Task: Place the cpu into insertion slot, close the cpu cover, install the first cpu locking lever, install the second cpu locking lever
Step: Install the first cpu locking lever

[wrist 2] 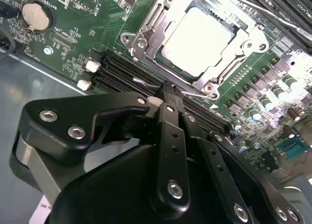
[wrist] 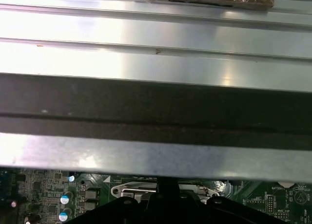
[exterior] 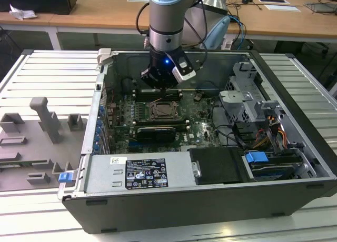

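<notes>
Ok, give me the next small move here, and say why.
Probably ease the gripper down against the wire locking lever to seat it: the cpu already lies seated, the cpu cover looks closed over it, and the gripper's tip sits right at that lever.

Open computer case [exterior: 295, 89], grey fixtures [exterior: 47, 121], wooden desks [exterior: 95, 13] behind

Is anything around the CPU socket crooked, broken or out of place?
Nothing stands out. The cpu lies flat and square in its socket, the cpu cover sits closed around it, and the gripper is at a thin wire lever beside the socket.
</notes>
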`<state>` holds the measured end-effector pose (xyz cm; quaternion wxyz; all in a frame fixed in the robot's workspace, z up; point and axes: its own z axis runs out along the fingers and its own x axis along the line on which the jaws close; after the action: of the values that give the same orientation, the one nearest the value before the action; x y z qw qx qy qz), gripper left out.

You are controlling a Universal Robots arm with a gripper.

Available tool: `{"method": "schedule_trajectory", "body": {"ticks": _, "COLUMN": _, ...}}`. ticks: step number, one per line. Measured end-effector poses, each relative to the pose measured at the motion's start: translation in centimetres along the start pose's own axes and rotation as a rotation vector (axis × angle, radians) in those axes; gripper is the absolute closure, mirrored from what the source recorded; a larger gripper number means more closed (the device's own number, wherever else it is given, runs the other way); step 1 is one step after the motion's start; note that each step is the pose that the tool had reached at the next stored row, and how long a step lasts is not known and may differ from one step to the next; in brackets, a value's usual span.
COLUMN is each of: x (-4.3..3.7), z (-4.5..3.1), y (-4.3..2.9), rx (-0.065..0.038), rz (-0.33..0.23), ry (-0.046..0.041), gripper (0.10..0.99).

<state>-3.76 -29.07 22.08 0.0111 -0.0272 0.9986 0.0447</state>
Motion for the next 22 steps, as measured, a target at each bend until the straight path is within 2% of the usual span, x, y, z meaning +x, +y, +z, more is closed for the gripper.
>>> {"method": "schedule_trajectory", "body": {"ticks": 15, "x": -0.25, "z": 0.53, "y": -0.05, "rx": 0.000, "rz": 0.015, "ry": -0.0013, "gripper": 0.980}}
{"method": "schedule_trajectory", "body": {"ticks": 22, "x": -0.99, "z": 1.14, "y": -0.07, "rx": 0.000, "rz": 0.015, "ry": -0.0014, "gripper": 0.980}}
